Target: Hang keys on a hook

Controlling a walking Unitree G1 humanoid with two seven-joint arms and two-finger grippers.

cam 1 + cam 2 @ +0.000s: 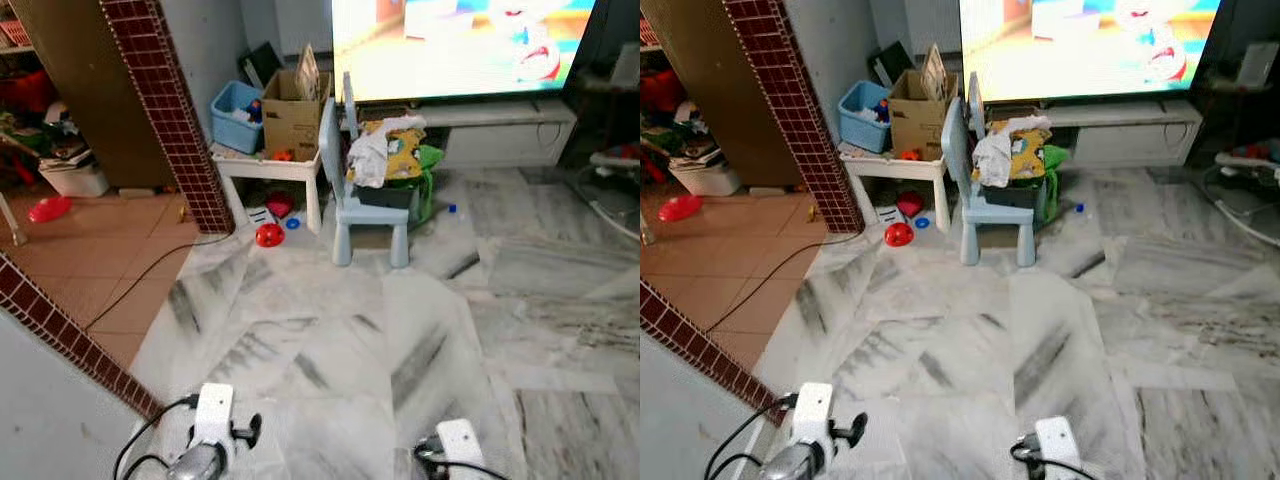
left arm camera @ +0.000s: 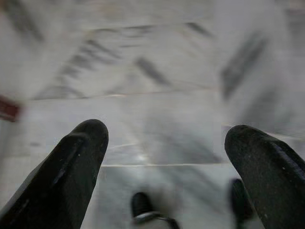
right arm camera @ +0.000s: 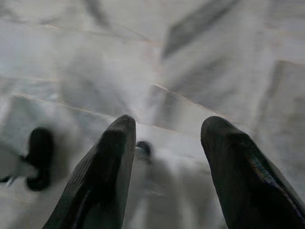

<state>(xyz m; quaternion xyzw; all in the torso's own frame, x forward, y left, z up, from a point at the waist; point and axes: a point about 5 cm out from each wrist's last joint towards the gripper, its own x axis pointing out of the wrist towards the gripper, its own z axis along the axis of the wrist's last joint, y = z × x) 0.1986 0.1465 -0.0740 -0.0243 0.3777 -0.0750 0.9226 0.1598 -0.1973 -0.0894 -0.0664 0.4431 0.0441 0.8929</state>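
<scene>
Left gripper [image 2: 162,143]: fingers spread wide, nothing between them, pointing down over the marble floor [image 1: 400,330].
Right gripper [image 3: 167,138]: fingers apart, nothing held, also over the floor.
Keys, hook: cannot be made out anywhere; looks and place cannot be told.
Ahead: blue chair [image 1: 355,200] piled with cloths, just beside a white table [image 1: 265,165] bearing a box [image 1: 293,115]; lit TV [image 1: 460,45] behind.

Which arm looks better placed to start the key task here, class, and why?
Neither clearly. The left gripper and the right gripper both hang open and empty over the marble floor. Perhaps the left, nearer the brick pillar.
</scene>
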